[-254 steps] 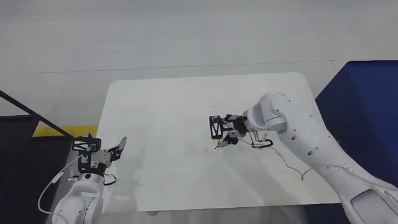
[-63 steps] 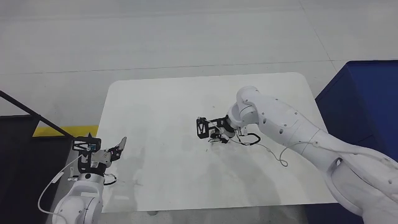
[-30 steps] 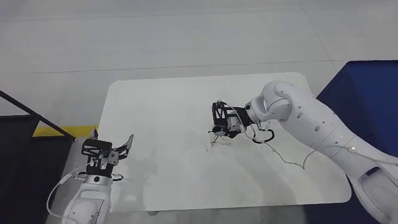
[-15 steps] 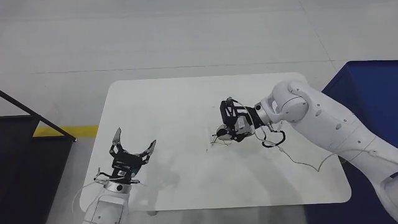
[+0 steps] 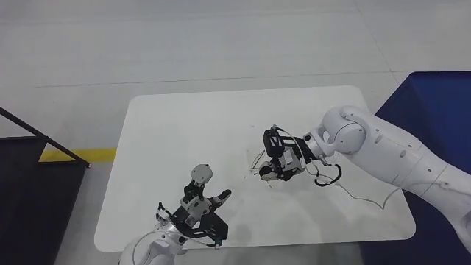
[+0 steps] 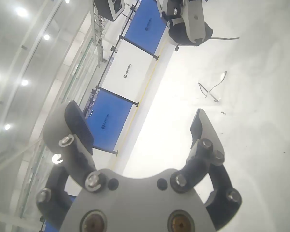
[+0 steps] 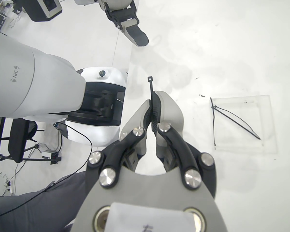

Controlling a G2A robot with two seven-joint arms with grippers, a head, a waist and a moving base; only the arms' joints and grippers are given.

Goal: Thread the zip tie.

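Observation:
My right gripper (image 7: 152, 98) is shut on a thin black zip tie (image 7: 150, 83), whose square head sticks out past the fingertips. In the top view this gripper (image 5: 271, 171) hangs over the middle of the white table (image 5: 184, 125). From the left wrist view the right gripper (image 6: 191, 32) is farther off, with the tie's tail (image 6: 226, 39) trailing sideways. My left gripper (image 6: 137, 121) is open with nothing between its fingers. It hovers over the table's front edge (image 5: 212, 184), apart from the right gripper.
Two loose black zip ties (image 7: 214, 126) lie crossed on a clear square plate (image 7: 268, 121) on the table beside the right gripper; they also show as thin lines (image 6: 211, 90) ahead of the left gripper. A blue partition (image 5: 434, 118) stands off the table's right side.
The left arm has swung from the table's front left corner to its front middle, gripper still open. The right gripper has drifted right and nearer, now shut on the zip tie.

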